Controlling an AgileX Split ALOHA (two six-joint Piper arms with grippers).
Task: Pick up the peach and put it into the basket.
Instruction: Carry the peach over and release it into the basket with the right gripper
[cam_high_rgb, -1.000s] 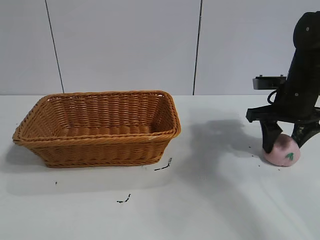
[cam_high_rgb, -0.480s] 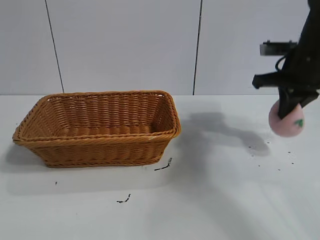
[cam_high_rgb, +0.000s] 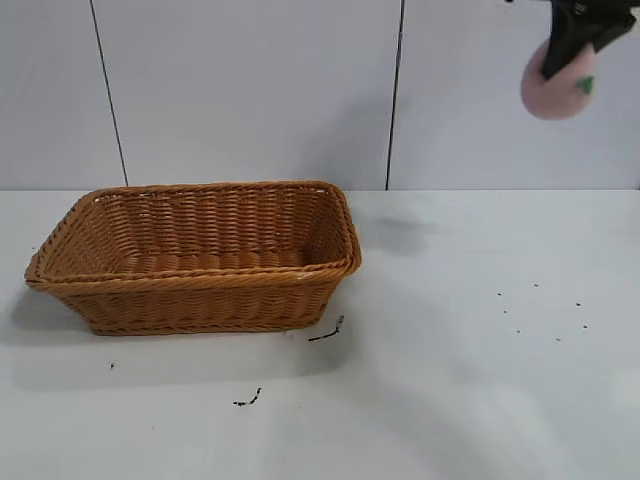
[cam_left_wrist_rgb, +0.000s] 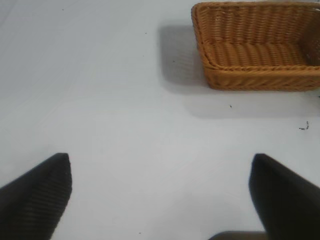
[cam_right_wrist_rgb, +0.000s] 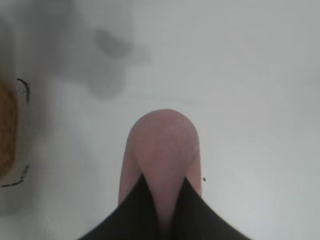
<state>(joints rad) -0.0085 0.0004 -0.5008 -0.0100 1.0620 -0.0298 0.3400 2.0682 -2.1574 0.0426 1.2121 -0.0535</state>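
The right gripper (cam_high_rgb: 566, 48) is pinched tight on the peach (cam_high_rgb: 557, 82), high above the table (cam_high_rgb: 450, 380) and well right of the basket (cam_high_rgb: 200, 255). The fingers squeeze deep into the soft fruit, so it could squirt loose on the way over. The left gripper (cam_left_wrist_rgb: 160, 192) hangs wide open, holding nothing.

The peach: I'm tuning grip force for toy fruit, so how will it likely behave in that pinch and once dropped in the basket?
The peach looks soft: in the right wrist view it bulges around the right gripper, which is shut on it. It is probably light, hanging high above the table. Being rounded, it may roll inside the basket after release.
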